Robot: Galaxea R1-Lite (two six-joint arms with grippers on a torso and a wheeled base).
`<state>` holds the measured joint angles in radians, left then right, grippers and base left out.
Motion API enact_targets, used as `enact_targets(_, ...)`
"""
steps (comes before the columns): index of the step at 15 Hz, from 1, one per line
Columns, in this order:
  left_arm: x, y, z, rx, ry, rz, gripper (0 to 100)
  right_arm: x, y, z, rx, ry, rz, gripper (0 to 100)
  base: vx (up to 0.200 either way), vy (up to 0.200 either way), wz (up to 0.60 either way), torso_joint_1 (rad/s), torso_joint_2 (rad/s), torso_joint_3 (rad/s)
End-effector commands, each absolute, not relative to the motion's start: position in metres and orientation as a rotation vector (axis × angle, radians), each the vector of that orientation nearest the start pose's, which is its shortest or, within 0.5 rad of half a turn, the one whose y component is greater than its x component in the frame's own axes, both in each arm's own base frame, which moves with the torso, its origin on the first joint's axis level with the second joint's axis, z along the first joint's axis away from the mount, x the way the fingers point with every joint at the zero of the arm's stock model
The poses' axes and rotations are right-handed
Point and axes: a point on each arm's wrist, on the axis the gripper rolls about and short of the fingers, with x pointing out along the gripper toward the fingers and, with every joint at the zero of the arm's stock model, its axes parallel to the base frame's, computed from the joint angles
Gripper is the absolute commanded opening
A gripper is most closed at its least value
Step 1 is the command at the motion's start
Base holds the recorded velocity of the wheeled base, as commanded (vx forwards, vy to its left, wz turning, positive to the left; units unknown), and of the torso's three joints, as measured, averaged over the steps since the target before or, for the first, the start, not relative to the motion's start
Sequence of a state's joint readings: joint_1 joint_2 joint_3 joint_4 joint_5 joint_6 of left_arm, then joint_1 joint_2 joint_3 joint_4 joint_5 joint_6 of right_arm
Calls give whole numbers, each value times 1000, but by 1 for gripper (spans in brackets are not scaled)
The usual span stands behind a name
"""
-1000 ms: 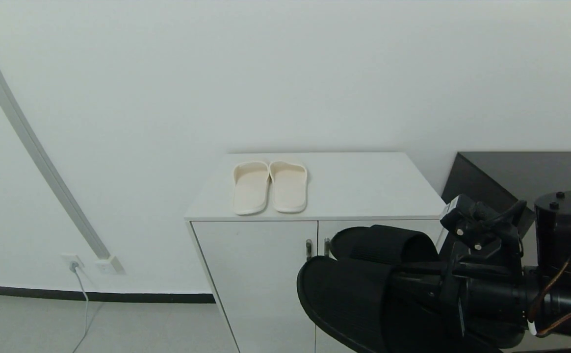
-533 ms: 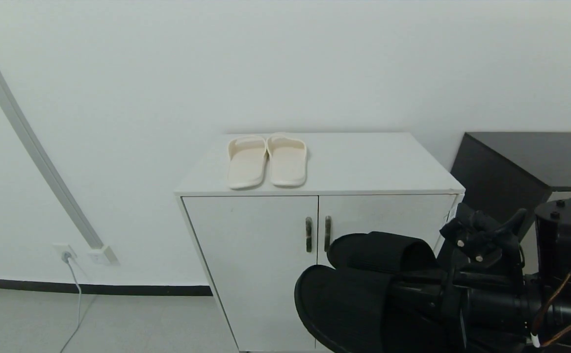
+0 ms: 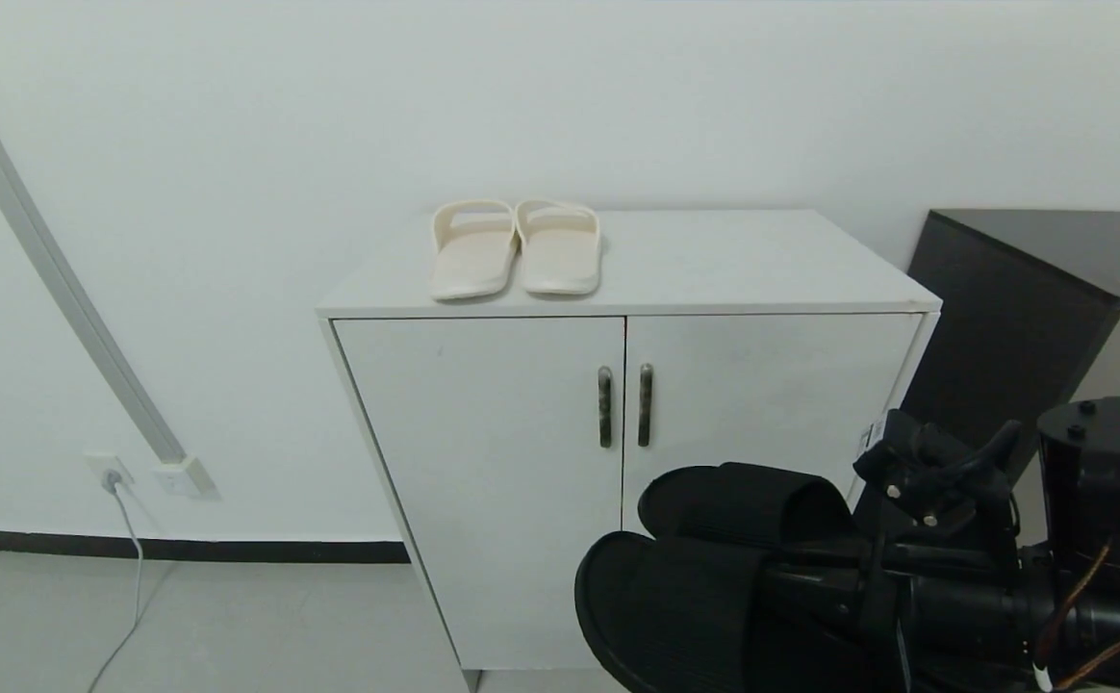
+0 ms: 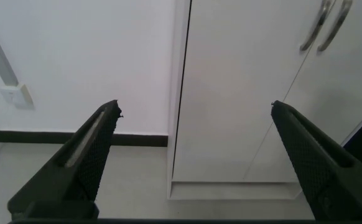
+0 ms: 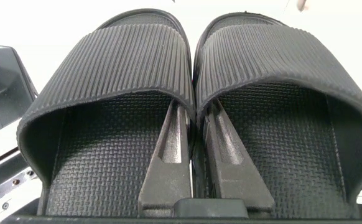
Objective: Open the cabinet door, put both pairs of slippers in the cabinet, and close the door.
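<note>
Cabinet [image 3: 483,462] shut, cream slippers [image 3: 517,248] on top, black pair [image 3: 743,500] pinched between the jaws of our right gripper [image 5: 194,118] — we should set the left gripper [image 4: 194,109], jaws wide and empty, squarely round a handle [image 3: 605,406], then pull outward.

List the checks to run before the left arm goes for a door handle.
1. Left gripper open and empty: ok.
2. Right gripper shut on the black slippers, one finger inside each: ok.
3. Door handles unblocked: ok.
4. Cabinet doors open: not ok, both are shut.
5. Cream slippers resting on the cabinet top: ok.
6. Space inside the cabinet: cannot tell.
</note>
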<state>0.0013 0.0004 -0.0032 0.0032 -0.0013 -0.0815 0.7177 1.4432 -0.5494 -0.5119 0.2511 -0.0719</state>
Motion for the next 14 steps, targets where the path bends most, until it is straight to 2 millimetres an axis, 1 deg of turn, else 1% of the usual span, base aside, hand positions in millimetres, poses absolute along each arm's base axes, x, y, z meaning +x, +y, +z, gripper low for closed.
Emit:
enact_targets(1, -23, 0, 76, -81, 3, 0, 100, 166, 153, 170, -158, 357, 971, 0, 0, 0, 0, -139, 496, 330)
enact_targets(6, -23, 0, 76, -83, 9, -1, 100, 166, 155, 168, -160, 356, 980, 0, 0, 0, 0, -128, 469, 333)
enact_targets(10, -16, 0, 78, -81, 92, -4, 100, 164, 155, 166, -161, 357, 985, 0, 0, 0, 0, -79, 452, 369)
enact_targets(13, -22, 0, 78, -69, 9, 16, 100, 166, 156, 163, -163, 364, 985, 0, 0, 0, 0, -28, 439, 401)
enact_targets(14, -22, 0, 78, -68, 9, 14, 100, 167, 157, 162, -164, 372, 987, 0, 0, 0, 0, -12, 276, 271)
